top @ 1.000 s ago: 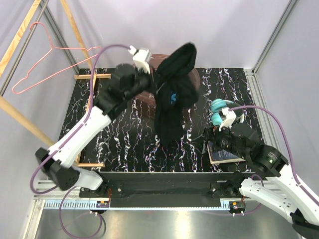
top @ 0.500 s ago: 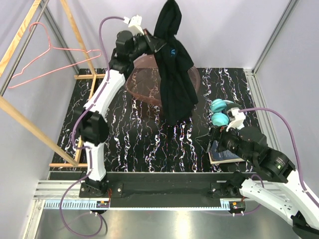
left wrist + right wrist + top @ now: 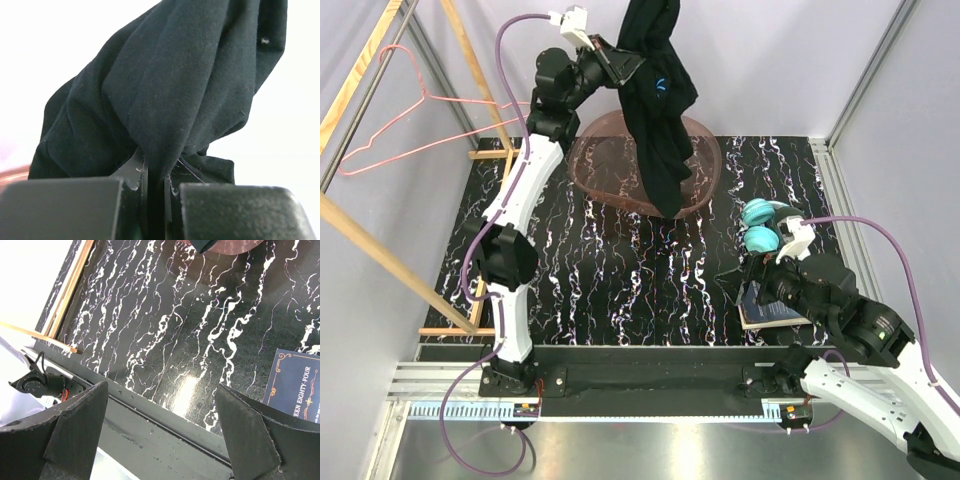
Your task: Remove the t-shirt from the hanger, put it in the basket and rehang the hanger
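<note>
The black t-shirt (image 3: 660,130), the only garment in view, is bunched in your left gripper (image 3: 155,181). Its jaws are pinched almost together on a fold of the cloth, and the rest hangs down from them, high above the table. Below that gripper sits one reddish-brown translucent round basket (image 3: 603,165); the shirt's lower end hangs over it, though you cannot tell whether it touches. Well off to the gripper's left, the one thin pink wire hanger (image 3: 424,96) hangs bare beside the light wooden frame bars (image 3: 472,72).

Your right gripper (image 3: 161,387) stands wide and empty, well above the black white-veined marble-pattern table (image 3: 175,315). One dark blue book (image 3: 295,382) lies just to its right. Just beyond that gripper sits one teal object with two rounded cups (image 3: 761,226).
</note>
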### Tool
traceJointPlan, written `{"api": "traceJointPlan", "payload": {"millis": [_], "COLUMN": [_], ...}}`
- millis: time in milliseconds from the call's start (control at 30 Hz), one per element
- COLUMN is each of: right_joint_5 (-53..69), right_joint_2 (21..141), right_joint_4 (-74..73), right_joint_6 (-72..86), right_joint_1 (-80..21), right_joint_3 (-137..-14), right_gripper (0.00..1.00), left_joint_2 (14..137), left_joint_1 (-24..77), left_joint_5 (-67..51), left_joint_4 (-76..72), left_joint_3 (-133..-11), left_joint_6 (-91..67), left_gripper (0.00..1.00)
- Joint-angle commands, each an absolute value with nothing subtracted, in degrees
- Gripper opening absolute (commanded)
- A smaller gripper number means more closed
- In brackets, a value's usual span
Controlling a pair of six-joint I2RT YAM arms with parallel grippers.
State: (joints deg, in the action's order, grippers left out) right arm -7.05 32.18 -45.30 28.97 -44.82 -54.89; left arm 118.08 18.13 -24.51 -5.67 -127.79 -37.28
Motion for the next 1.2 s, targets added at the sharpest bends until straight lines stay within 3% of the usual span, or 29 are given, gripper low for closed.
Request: {"api": "traceJointPlan", "payload": {"millis": [0,200,333,467,533,567,633,700,733,1000,1167], "right_joint_5": [-7.91,-6.77,-5.54,-4.40,-3.96,-3.78,-2.82,-1.94,-1.06,-0.18,-0.18], "right_joint_2": [33.48,33.14,33.57,34.36,34.63,34.80,35.42,36.12,36.30,37.26,36.39], "right_joint_4": [-43.25,-42.63,-42.36,-41.66,-41.57,-41.49,-41.48,-41.57,-41.75,-41.92,-41.84], "right_joint_6": [29.79,31.64,32.61,33.40,33.92,34.36,34.89,35.94,36.21,40.95,43.68], "right_joint_1": [-44.56,-44.56,-44.56,-44.56,-44.56,-44.56,-44.56,-44.56,-44.56,-44.56,-44.56], "right_joint_3": [-56.25,-55.02,-54.40,-54.05,-53.97,-53.88,-53.88,-53.53,-53.53,-51.86,-49.84], "right_gripper": [0.95,0.95,0.95,0.95,0.95,0.95,0.95,0.95,0.95,0.96,0.96], "left_joint_2": [116.63,119.09,118.57,118.56,119.44,121.53,123.65,122.88,121.39,103.99,87.40], "left_joint_1": [18.19,19.77,24.15,27.77,29.34,29.62,29.88,29.79,29.79,30.32,36.11], "left_joint_5": [-27.07,-22.95,-6.12,3.41,6.48,7.29,8.52,9.40,9.49,1.69,-9.48], "left_joint_4": [-3.28,14.37,24.24,27.77,29.79,31.19,36.90,39.89,39.90,38.15,31.34], "left_joint_3": [-123.76,-118.57,-113.31,-111.01,-111.96,-113.28,-118.44,-120.40,-119.98,-119.27,-102.00], "left_joint_6": [-35.87,-23.86,-14.26,-5.73,-0.37,1.74,4.30,2.48,1.33,-9.74,-17.12], "left_gripper": [0.00,0.00,0.00,0.00,0.16,0.31,0.75,0.94,0.99,0.99,0.99]}}
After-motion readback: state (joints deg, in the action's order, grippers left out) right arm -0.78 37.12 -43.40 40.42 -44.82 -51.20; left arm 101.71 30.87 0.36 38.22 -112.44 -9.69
